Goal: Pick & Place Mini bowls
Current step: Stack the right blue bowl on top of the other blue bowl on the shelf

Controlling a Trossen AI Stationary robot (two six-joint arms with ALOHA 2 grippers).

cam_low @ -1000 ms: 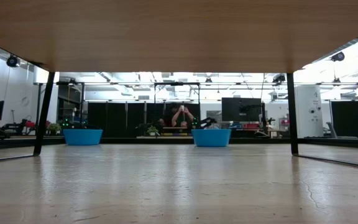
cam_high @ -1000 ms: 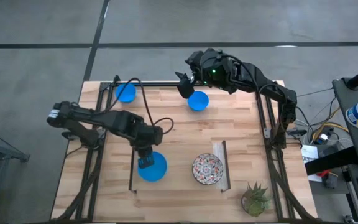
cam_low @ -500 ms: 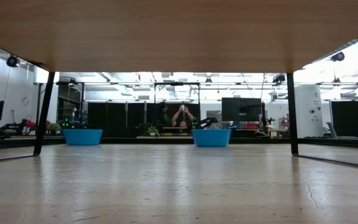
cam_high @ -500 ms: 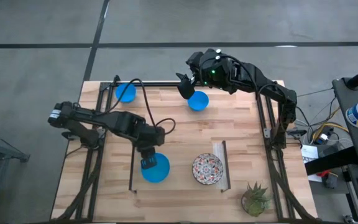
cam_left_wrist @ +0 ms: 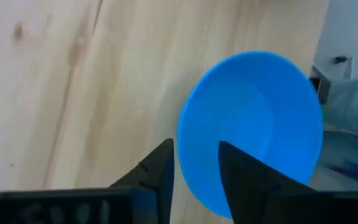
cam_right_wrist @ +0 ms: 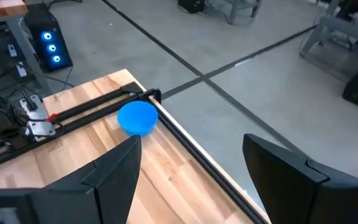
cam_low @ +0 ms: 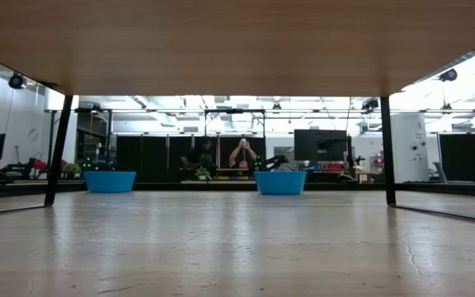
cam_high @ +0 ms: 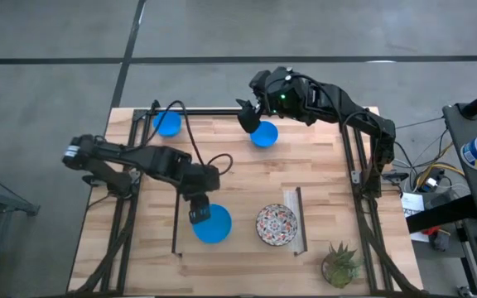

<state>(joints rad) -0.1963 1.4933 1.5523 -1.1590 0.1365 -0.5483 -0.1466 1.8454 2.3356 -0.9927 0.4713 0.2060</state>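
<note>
While a blue bowl (cam_high: pixel 167 124) sits alone at the table's (cam_high: pixel 305 165) far left corner, the left gripper (cam_high: pixel 199 215) opens over the rim of a second blue bowl (cam_high: pixel 213 223) near the front edge, just left of the patterned bowl (cam_high: pixel 277 224). That closeness to the rim looks risky: a tilt or jolt could let it slip or knock its neighbour. Farther right, the right gripper (cam_high: pixel 247 116) hangs spread and empty over the third blue bowl (cam_high: pixel 264 133) at the far edge; a descent off-centre could nudge it away.
</note>
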